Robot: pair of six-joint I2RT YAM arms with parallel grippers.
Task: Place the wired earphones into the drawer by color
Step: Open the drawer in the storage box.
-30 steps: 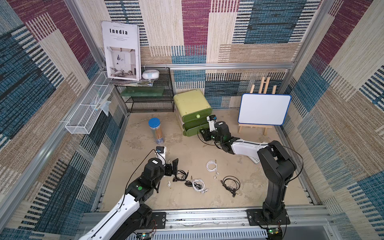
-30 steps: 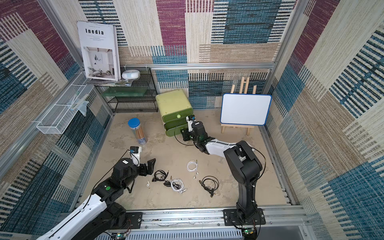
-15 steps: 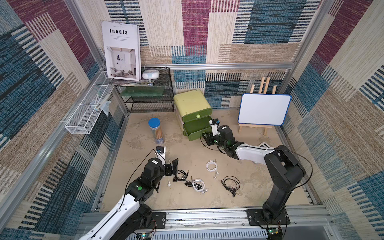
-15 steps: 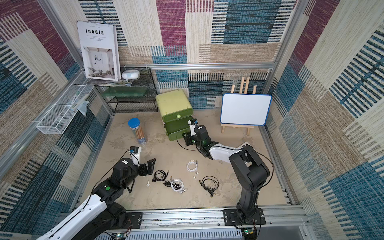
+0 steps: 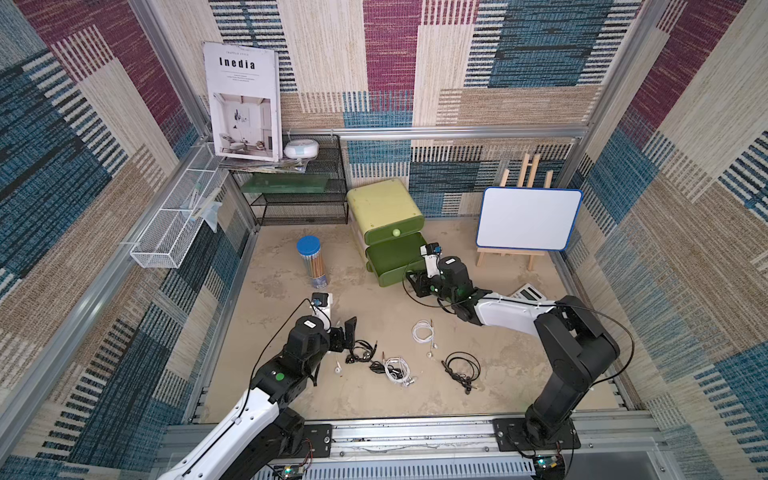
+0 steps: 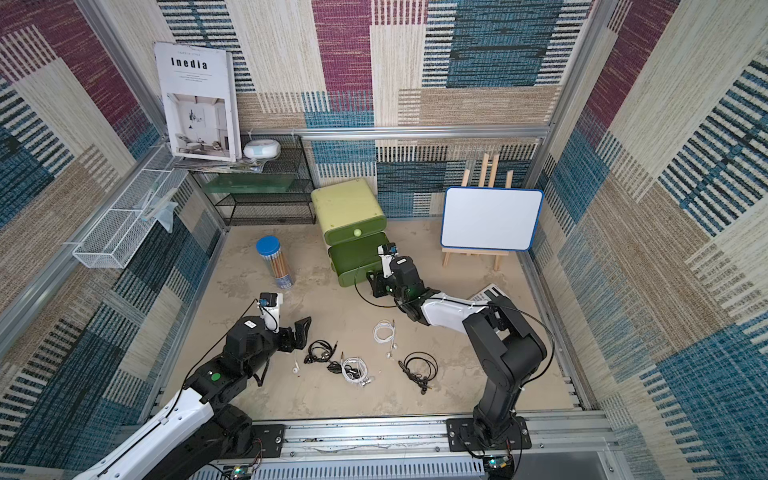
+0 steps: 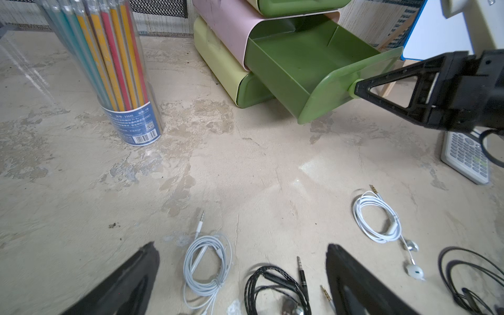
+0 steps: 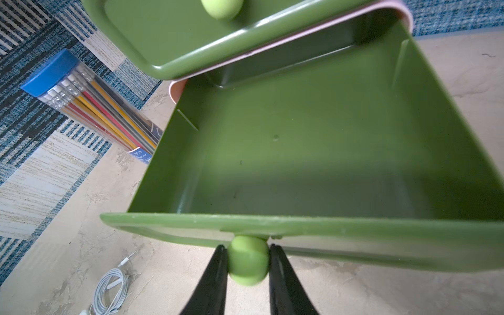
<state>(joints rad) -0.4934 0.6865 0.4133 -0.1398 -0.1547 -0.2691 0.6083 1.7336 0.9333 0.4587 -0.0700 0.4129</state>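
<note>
Wired earphones [image 5: 397,368] scattered on table [image 5: 374,299] between arms, none in drawer [image 8: 300,226]; nearest white coil [image 7: 207,264] lies lengthwise between left gripper [image 7: 241,246] fingers, spread wide; right gripper [image 8: 248,252] pinches knob [image 8: 248,267] of open, empty drawer.

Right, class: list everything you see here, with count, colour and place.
white earphones: at least three, white, tabletop front.
black earphones: at least two, black, among the white ones.
drawer unit: one, yellow-green, back; middle drawer pulled out, empty.
pencil tub: one, clear, blue lid, beside the unit.
whiteboard: one, white, on an easel, back.
calculator: one, grey, by the easel.
mesh shelf: one, black, back corner, magazine on top.
wire basket: one, white, on a side wall.
left tool: one, black, open, above earphones.
right tool: one, black, shut on the drawer's knob.
</note>
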